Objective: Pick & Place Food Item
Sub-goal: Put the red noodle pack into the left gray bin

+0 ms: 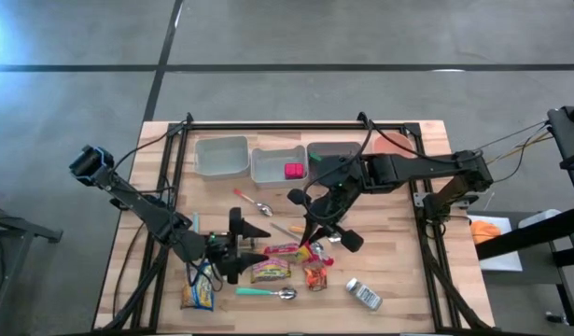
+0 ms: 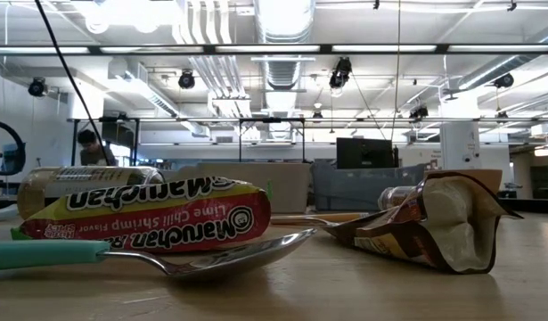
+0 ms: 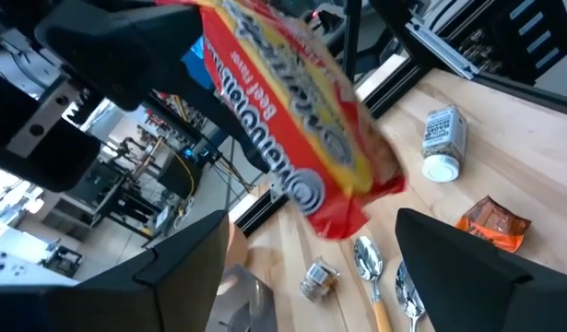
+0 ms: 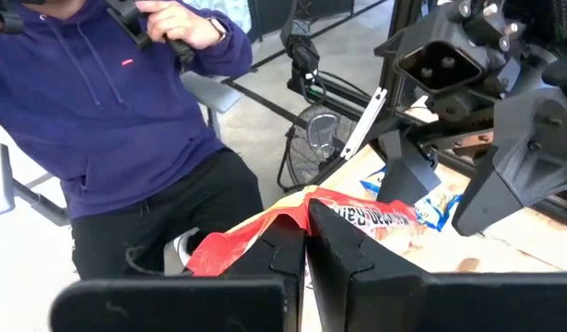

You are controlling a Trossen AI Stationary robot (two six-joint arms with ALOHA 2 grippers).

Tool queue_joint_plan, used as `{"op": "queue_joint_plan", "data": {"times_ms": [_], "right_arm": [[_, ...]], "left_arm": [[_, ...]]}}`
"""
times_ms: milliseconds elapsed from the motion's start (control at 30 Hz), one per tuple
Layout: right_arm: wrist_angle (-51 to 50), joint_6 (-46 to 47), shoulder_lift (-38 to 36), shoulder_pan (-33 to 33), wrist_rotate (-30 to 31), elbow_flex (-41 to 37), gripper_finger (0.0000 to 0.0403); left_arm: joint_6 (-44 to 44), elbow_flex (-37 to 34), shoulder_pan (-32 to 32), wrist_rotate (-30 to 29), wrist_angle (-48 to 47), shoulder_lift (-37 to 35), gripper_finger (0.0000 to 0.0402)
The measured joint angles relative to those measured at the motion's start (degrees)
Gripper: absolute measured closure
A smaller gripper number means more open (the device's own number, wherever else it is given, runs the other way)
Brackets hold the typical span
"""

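A red and yellow ramen packet (image 1: 287, 249) hangs over the middle of the table with my right gripper (image 4: 306, 219) shut on it. My left gripper (image 1: 259, 252) comes in level from the table's left side. It is open, and its fingers (image 3: 186, 267) stand on either side of the packet's lower end (image 3: 343, 207) without touching it. The right wrist view shows the left gripper (image 4: 467, 157) just beyond the packet. Neither gripper shows in the low view. My right gripper pinches the packet's crimped end (image 4: 297, 205) between its two shut fingers, coming from the table's right side and slanting down. The packet is lifted clear of the table and hangs tilted, its free end reaching toward my left gripper.
Another ramen packet (image 2: 149, 218), a brown packet (image 2: 434, 223) and a teal-handled spoon (image 2: 122, 257) lie near the front edge, with a small bottle (image 1: 364, 294) to their right. Three bins (image 1: 221, 156) line the far edge. A person in a purple hoodie (image 4: 117, 111) sits in front of the table.
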Motion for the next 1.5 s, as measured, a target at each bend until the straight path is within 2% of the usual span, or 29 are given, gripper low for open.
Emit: {"op": "queue_joint_plan", "data": {"times_ms": [267, 533, 1333, 1500], "right_arm": [[2.2, 0.1, 0.0, 0.0, -0.2, -0.7, 0.0395], [2.4, 0.2, 0.0, 0.0, -0.2, -0.7, 0.0395], [4.2, 0.2, 0.0, 0.0, -0.3, -1.0, 0.0395], [5.3, 0.5, 0.0, 0.0, -2.1, -1.1, 0.0395]], "left_arm": [[1.3, 0.0, -0.1, 2.8, 0.0, 0.0, 0.0155], [1.4, 0.0, -0.1, 2.8, 0.9, 0.0, 0.0216], [4.2, 0.0, -0.3, 3.8, 1.6, 0.0, 0.0224], [4.5, 0.0, -0.3, 3.8, 1.8, 0.1, 0.0243]]}}
